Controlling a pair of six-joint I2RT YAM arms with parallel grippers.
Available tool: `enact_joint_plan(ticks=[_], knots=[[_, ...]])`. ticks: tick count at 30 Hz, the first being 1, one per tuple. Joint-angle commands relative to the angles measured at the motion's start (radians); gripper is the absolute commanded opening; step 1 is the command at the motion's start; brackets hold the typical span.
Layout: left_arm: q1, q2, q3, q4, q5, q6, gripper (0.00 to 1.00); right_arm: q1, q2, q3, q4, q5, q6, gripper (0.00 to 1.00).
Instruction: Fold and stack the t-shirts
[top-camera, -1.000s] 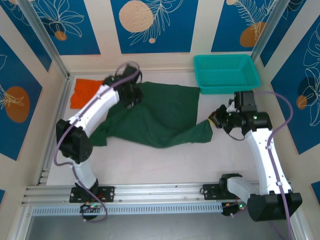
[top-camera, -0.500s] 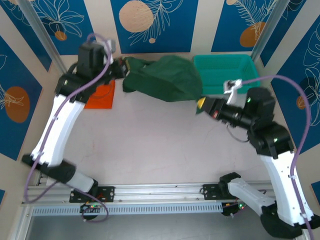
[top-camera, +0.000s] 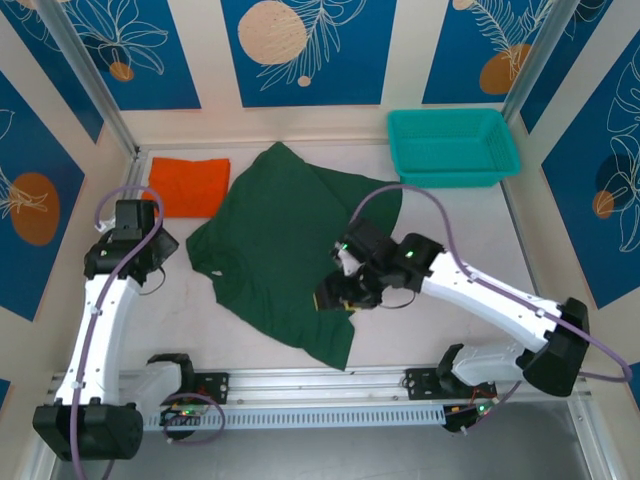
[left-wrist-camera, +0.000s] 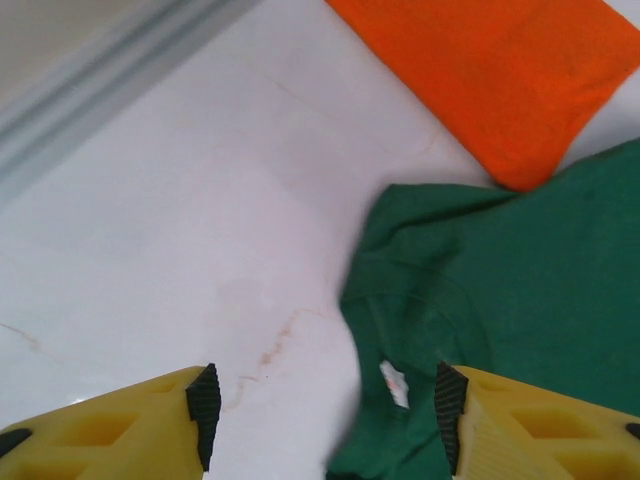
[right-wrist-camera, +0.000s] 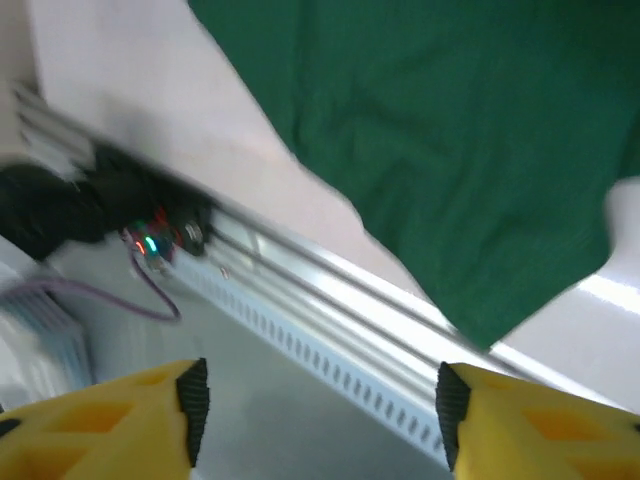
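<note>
Green shirt (top-camera: 270, 240) now flat; right arm (top-camera: 480, 290) stretched over it.

Your surroundings: basket, tabletop, rail, walls.
At the far right you have a teal mesh basket (top-camera: 452, 147) standing upright on the pale table (top-camera: 250, 345), close to the back wall. Blue panels (top-camera: 300, 50) with white leaf outlines and orange discs line that wall. A ribbed aluminium rail (top-camera: 320, 385) runs along the table's near edge.
</note>
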Motion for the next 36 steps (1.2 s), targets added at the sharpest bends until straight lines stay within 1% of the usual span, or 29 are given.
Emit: enact_joint_plan(ticks=[1, 2, 4, 7, 10, 12, 15, 18, 20, 23, 25, 28, 31, 34, 36], knots=[[-0.033, 0.065, -0.025, 0.057, 0.202, -0.095, 0.60, -0.221, -0.066, -0.001, 0.032, 0.019, 0.029, 0.66], [-0.067, 0.090, -0.040, 0.073, 0.232, -0.108, 0.61, -0.278, -0.061, -0.003, 0.029, 0.054, 0.045, 0.66], [-0.187, 0.168, -0.051, 0.101, 0.261, -0.115, 0.62, -0.374, -0.001, 0.025, -0.017, 0.183, 0.049, 0.66], [-0.382, 0.326, -0.020, 0.094, 0.261, -0.141, 0.64, -0.452, 0.147, 0.080, -0.027, 0.294, -0.018, 0.65], [-0.510, 0.475, 0.001, 0.098, 0.275, -0.201, 0.66, -0.506, 0.310, 0.122, 0.012, 0.299, -0.064, 0.63], [-0.547, 0.542, -0.003, 0.098, 0.256, -0.245, 0.69, -0.512, 0.405, 0.149, 0.034, 0.312, -0.082, 0.62], [-0.555, 0.600, -0.044, 0.131, 0.236, -0.271, 0.69, -0.506, 0.520, 0.181, 0.071, 0.312, -0.089, 0.59], [-0.550, 0.656, -0.057, 0.114, 0.178, -0.243, 0.69, -0.499, 0.607, 0.217, 0.087, 0.278, -0.085, 0.55], [-0.546, 0.686, -0.058, 0.095, 0.162, -0.227, 0.68, -0.496, 0.668, 0.255, 0.076, 0.260, -0.083, 0.50], [-0.535, 0.689, -0.085, 0.077, 0.124, -0.228, 0.64, -0.476, 0.741, 0.301, 0.044, 0.243, -0.082, 0.48], [-0.515, 0.676, -0.115, 0.069, 0.107, -0.232, 0.64, -0.459, 0.778, 0.309, 0.035, 0.243, -0.074, 0.46], [-0.481, 0.650, -0.152, 0.058, 0.079, -0.216, 0.64, -0.445, 0.810, 0.317, 0.012, 0.230, -0.056, 0.39], [-0.439, 0.618, -0.180, 0.046, 0.048, -0.179, 0.63, -0.433, 0.808, 0.287, 0.021, 0.214, -0.035, 0.29], [-0.381, 0.582, -0.194, 0.042, 0.021, -0.125, 0.64, -0.408, 0.794, 0.222, 0.030, 0.165, 0.025, 0.27], [-0.337, 0.571, -0.194, 0.055, 0.020, -0.073, 0.64, -0.361, 0.756, 0.128, 0.077, 0.116, 0.090, 0.27]])
